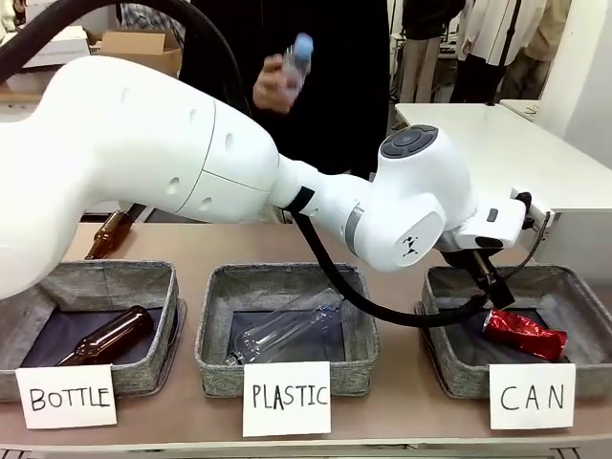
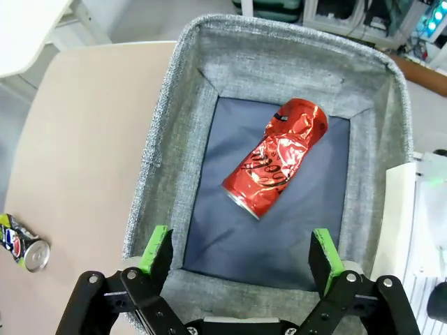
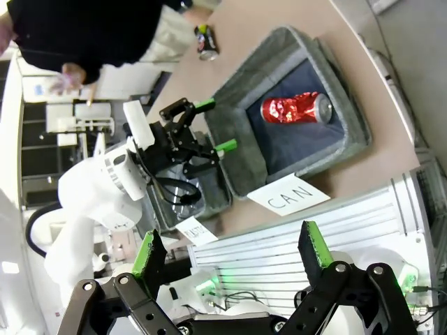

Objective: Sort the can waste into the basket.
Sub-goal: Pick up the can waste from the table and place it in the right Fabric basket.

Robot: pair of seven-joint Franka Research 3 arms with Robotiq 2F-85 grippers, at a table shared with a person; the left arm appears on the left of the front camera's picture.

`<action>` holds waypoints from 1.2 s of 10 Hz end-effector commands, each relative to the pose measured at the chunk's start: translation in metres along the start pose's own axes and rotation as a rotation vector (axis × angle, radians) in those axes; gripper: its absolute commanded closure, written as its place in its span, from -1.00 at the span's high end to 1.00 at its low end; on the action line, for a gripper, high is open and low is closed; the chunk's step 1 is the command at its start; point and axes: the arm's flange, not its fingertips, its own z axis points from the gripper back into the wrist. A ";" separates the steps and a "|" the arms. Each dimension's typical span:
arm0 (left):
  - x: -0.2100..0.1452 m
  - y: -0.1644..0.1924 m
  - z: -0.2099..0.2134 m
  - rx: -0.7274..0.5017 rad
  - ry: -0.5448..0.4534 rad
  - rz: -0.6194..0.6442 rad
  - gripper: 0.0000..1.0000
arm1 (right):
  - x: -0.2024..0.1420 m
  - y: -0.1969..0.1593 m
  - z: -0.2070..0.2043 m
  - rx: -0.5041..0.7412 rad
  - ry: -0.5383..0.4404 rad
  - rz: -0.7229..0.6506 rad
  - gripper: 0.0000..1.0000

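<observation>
The red can [image 2: 277,157] lies crumpled on its side on the dark lining of the grey basket [image 2: 279,42], roughly mid-floor and touching none of the walls. A white card [image 1: 532,396] handwritten "CAN" stands against the front of this basket, which sits at the right end of the row in the front view. The black can [image 2: 24,244], with coloured print, lies on its side on the bare counter [image 2: 84,139] outside the basket, apart from its wall.

The left end effector [image 2: 241,241] hangs above the left side of the basket. It is released, its green-padded fingers [image 2: 159,241] spread wide with nothing between them and the red can lying free below. The left arm reaches across the front view from the left to get there. The right end effector [image 3: 230,244] is well back from the basket, likewise released and empty, and looks toward the counter from a distance.

The middle basket [image 1: 215,363], marked "PLASTIC", holds a clear plastic bottle [image 1: 287,330]. The left basket [image 1: 143,368], marked "BOTTLE", holds a brown glass bottle [image 1: 110,337]. A second brown bottle [image 1: 108,234] lies on the counter behind it. Across the counter, the person's hand [image 1: 275,88] holds up a clear bottle with a blue cap [image 1: 298,55]
</observation>
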 end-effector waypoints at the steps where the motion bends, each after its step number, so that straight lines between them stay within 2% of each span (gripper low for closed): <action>1: 0.000 0.000 0.013 0.001 0.063 0.021 1.00 | -0.005 -0.006 0.006 0.002 -0.015 0.004 1.00; 3: -0.013 0.011 0.073 -0.060 0.262 0.042 1.00 | -0.005 -0.006 0.006 0.002 -0.015 0.004 1.00; 5: -0.032 0.036 0.174 -0.058 0.449 0.189 1.00 | -0.005 -0.006 0.006 0.002 -0.015 0.004 1.00; 7: -0.079 0.070 0.259 -0.032 0.532 0.358 1.00 | -0.005 -0.006 0.006 0.002 -0.015 0.004 1.00; 8: -0.119 0.082 0.299 0.029 0.524 0.475 1.00 | -0.005 -0.006 0.006 0.002 -0.015 0.004 1.00; 9: -0.172 0.095 0.351 0.063 0.443 0.621 1.00 | -0.005 -0.006 0.006 0.002 -0.015 0.004 1.00; 11: -0.283 0.109 0.446 0.145 0.233 0.963 1.00 | 0.000 -0.001 -0.001 0.000 0.001 -0.004 1.00; 12: -0.342 0.111 0.492 0.164 0.105 1.137 1.00 | 0.009 0.024 -0.024 0.065 0.012 -0.036 1.00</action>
